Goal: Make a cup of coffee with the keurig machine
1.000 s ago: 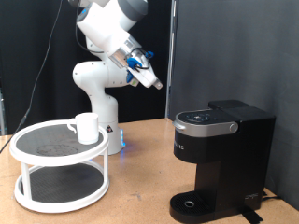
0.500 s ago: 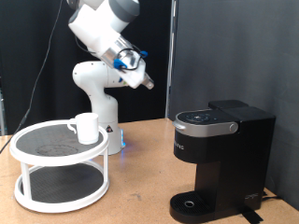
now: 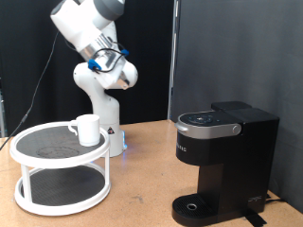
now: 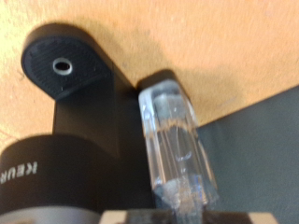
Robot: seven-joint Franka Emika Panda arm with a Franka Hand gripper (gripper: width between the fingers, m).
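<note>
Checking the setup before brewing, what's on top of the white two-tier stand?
The cup stands on the upper shelf of the stand. The lower shelf shows nothing, though its back is partly hidden. The gripper is high above.

A white robot arm [image 3: 95, 57] with blue fittings near its hand stands against a black curtain [image 3: 227, 47]. A plain white cup [image 3: 86, 129] sits on the dark grey top shelf of a two-level round stand with white rims and legs [image 3: 59, 170]. The coffee machine [image 3: 222, 161] is mostly black, with a silver-rimmed top panel and small white lettering on its front; from the wrist view its round base [image 4: 65, 65] is black with a pale grey centre. The tabletop [image 3: 142, 199] is tan wood. The machine's clear, glassy water tank shows in the wrist view.
</note>
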